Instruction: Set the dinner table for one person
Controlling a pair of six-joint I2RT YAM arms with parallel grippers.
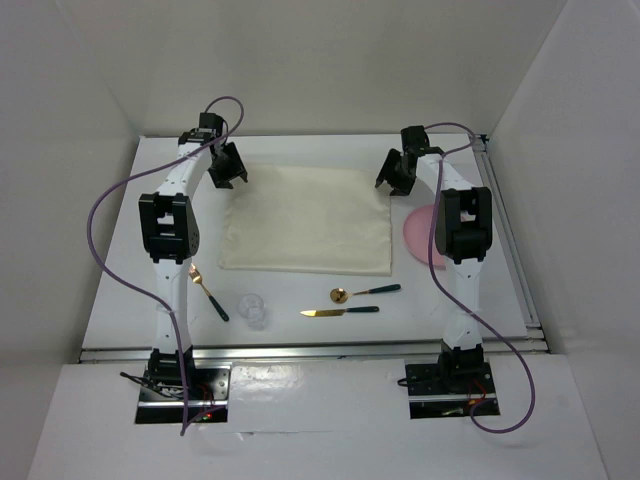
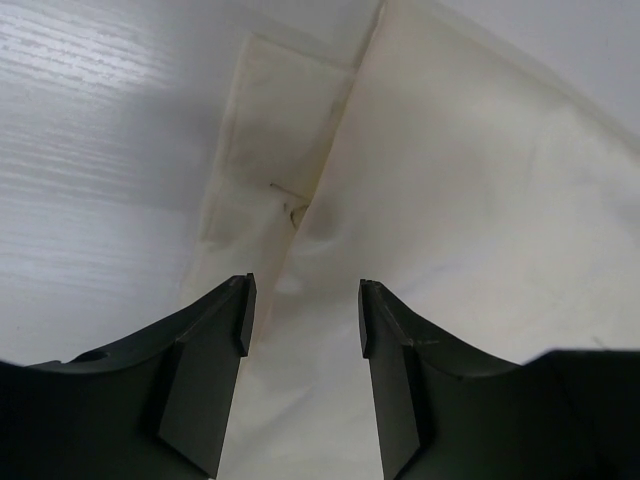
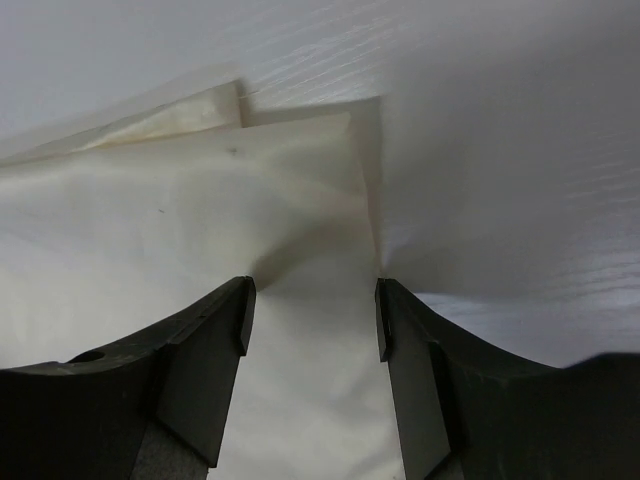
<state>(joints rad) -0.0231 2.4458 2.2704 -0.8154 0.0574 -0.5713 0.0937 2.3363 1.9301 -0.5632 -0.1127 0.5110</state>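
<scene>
The dinner table (image 1: 290, 292) is a white top with a cream cloth placemat (image 1: 305, 228) spread across its middle. My left gripper (image 1: 228, 165) hovers at the mat's far left corner, and my right gripper (image 1: 395, 172) at its far right corner. In the left wrist view the left gripper (image 2: 303, 315) is open over the placemat (image 2: 450, 200), whose edge lies folded and creased. In the right wrist view the right gripper (image 3: 312, 315) is open over the mat's puckered corner (image 3: 300, 170). Neither gripper holds anything.
A pink plate (image 1: 418, 236) lies right of the mat, partly behind the right arm. A gold spoon (image 1: 365, 292) and gold knife (image 1: 340, 312) lie in front of the mat. A gold fork (image 1: 208, 290) and clear glass (image 1: 254, 310) sit at the front left.
</scene>
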